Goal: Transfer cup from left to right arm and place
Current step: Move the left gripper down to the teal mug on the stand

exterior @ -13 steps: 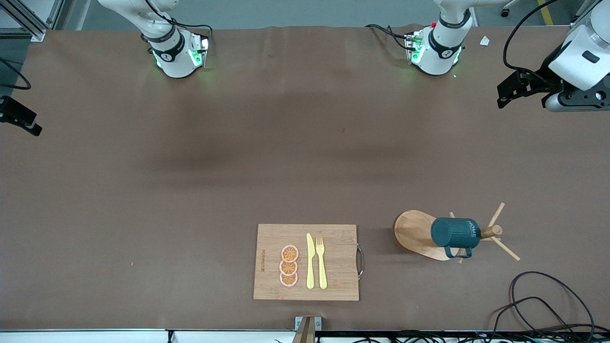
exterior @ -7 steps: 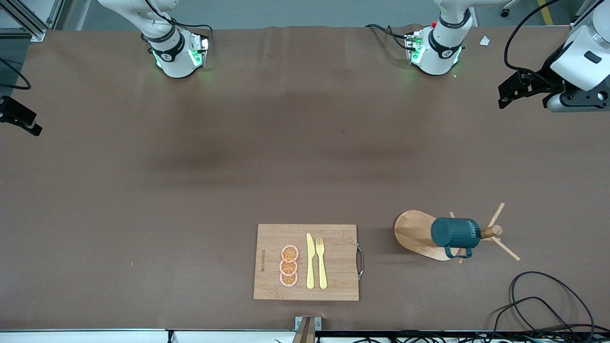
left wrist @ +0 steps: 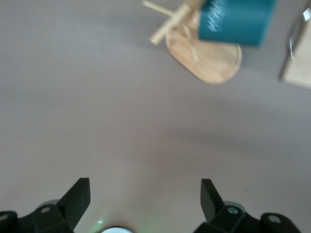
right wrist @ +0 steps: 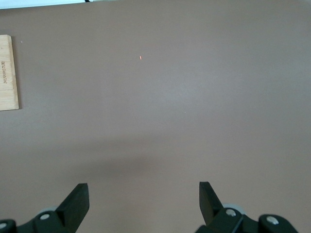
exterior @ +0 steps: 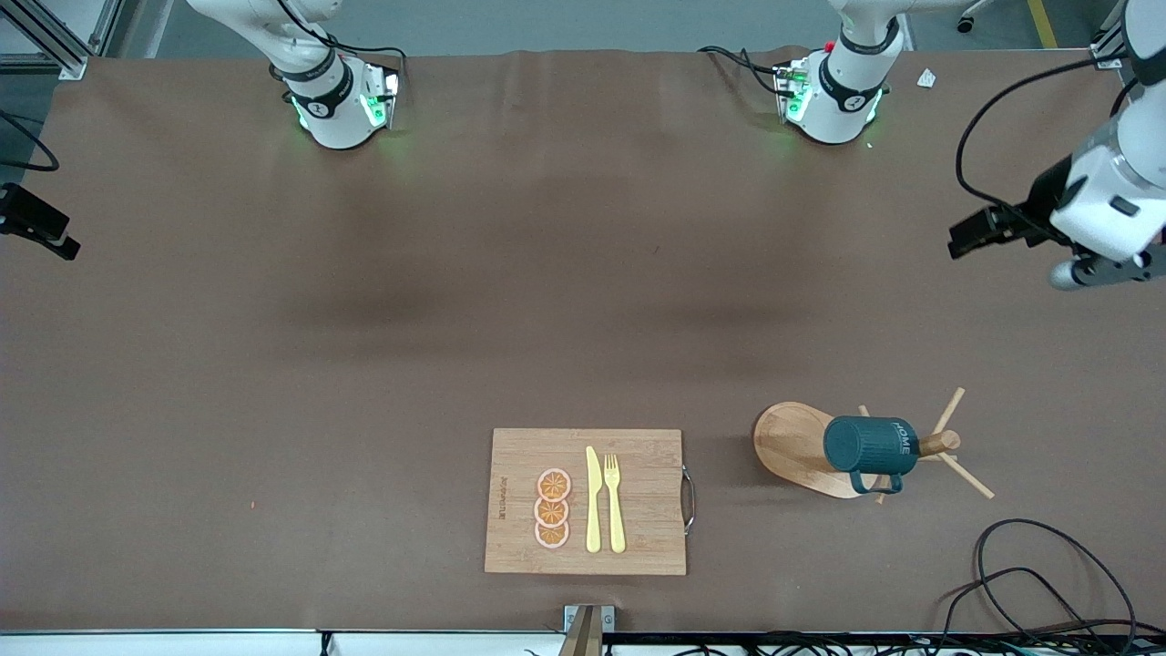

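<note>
The dark teal cup point(exterior: 870, 445) with white "HOME" lettering hangs on its side on a peg of a wooden mug tree point(exterior: 943, 444), over the tree's oval base point(exterior: 785, 435). The cup point(left wrist: 235, 22) and the base point(left wrist: 214, 60) also show in the left wrist view. My left gripper point(left wrist: 146, 194) is open and empty, up in the air over bare table at the left arm's end, well apart from the cup. My right gripper point(right wrist: 144, 196) is open and empty over bare table, apart from the cup.
A wooden cutting board point(exterior: 585, 501) with orange slices point(exterior: 552, 508), a yellow knife and a yellow fork point(exterior: 615, 503) lies near the front edge, beside the mug tree toward the right arm's end. Black cables point(exterior: 1029, 574) loop at the front corner of the left arm's end.
My left arm's hand has moved down the front view, toward the mug tree's part of the table. The cup, the tree and the board have not moved.
</note>
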`<state>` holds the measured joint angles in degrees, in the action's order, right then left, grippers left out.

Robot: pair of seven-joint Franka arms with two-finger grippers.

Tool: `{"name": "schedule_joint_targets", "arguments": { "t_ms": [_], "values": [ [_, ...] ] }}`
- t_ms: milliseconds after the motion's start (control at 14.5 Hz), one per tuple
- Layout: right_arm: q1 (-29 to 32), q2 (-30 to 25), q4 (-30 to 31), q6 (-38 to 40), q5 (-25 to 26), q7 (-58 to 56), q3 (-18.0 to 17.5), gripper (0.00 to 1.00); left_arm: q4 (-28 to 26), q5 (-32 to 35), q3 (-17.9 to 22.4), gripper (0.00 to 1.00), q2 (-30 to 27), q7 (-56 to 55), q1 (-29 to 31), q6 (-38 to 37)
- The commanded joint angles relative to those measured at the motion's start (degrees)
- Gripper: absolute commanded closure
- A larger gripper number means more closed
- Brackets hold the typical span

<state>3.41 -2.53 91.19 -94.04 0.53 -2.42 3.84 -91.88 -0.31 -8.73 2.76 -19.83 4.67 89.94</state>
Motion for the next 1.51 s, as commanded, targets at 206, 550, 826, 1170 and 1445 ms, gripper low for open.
{"name": "schedule_joint_targets", "arguments": {
  "t_ms": [206, 550, 826, 1170, 1445],
  "values": [
    [1.0, -0.5, 0.0, -0.1, -0.1, -0.7, -0.6, 0.00, 1.7, -3.8, -0.2, 0.01, 5.8, -27.1, 0.6, 11.4],
    [1.0, -0.5, 0.0, -0.1, -0.1, -0.7, -0.6, 0.00, 1.9, -7.7, -0.2, 0.00, 11.7, -44.7, 0.4, 21.1],
    [1.0, -0.5, 0.0, -0.1, -0.1, -0.7, -0.6, 0.00, 1.9, -14.5, -0.2, 0.00, 14.5, -52.2, 0.6, 24.4],
    [1.0, -0.5, 0.0, -0.1, -0.1, -0.7, -0.7, 0.00, 1.9, -18.4, -0.2, 0.00, 18.6, -56.4, 0.5, 30.4],
    [1.1, -0.5, 0.0, -0.1, -0.1, -0.7, -0.6, 0.00, 1.9, -19.0, -0.2, 0.00, 21.2, -56.5, -0.1, 34.1]
  ]
}}
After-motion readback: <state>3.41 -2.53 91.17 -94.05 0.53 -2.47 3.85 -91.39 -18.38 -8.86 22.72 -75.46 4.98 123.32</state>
